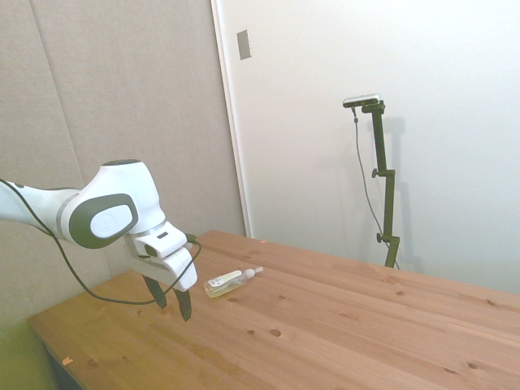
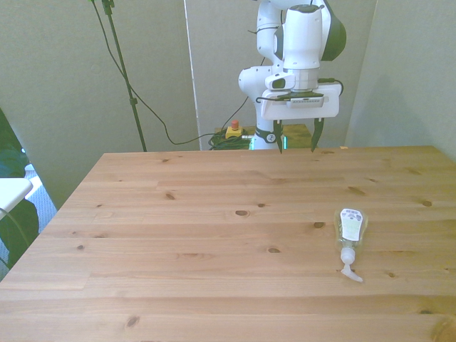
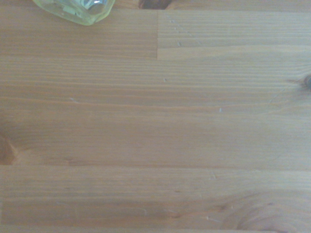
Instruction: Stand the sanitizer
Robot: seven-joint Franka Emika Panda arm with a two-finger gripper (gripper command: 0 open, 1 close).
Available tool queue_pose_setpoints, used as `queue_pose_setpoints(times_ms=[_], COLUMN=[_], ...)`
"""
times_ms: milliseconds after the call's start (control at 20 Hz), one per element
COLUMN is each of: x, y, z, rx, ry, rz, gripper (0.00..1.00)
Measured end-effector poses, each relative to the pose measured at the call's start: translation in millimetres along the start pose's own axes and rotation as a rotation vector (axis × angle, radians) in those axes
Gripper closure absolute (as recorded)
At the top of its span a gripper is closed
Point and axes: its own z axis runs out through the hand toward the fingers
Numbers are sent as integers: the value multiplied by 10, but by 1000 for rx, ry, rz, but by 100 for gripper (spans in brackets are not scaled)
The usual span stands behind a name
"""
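The sanitizer (image 1: 229, 283) (image 2: 350, 229) is a small clear bottle of yellowish liquid with a pale label and a white pointed cap. It lies flat on the wooden table (image 2: 214, 235), toward the front view's right, cap pointing at the near edge. Only its base end (image 3: 75, 9) shows at the edge of the wrist view. My gripper (image 1: 172, 302) (image 2: 296, 139) hangs open above the table's far edge, well behind the bottle and apart from it, with nothing between its fingers.
A wall and a door frame stand behind the table in the side view. Cables and a small yellow box with a red button (image 2: 233, 130) lie on a wooden stand beyond the far edge. Dark greenish shapes and a white tabletop show at the front view's left.
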Motion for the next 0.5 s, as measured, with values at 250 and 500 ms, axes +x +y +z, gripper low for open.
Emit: queue_pose_setpoints(times_ms=[250,500], x=[65,439], y=[-72,-541], z=[-20,-44], rx=[8,51], ry=[4,26], rz=[9,63], gripper=[0,0])
